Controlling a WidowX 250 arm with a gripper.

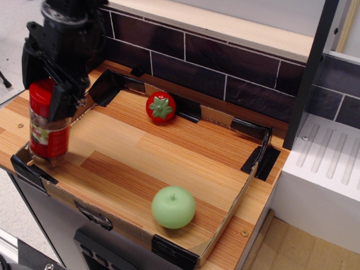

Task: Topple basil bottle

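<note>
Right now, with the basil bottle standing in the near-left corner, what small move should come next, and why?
Probably a short sideways push at the cap end. The basil bottle stands upright by the cardboard wall, and the gripper is against its upper part, high enough to tip it onto the open wood toward the tomato.

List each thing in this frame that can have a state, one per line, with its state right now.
basil bottle: upright, red cap on, at the tray's left edge, not toppled.
gripper: around the bottle's upper part; whether it is clamping cannot be told.
toy tomato: resting near the tray's back wall, untouched.
green apple: stem up, near the tray's front edge.
cardboard tray: open-topped, corners taped black.
</note>
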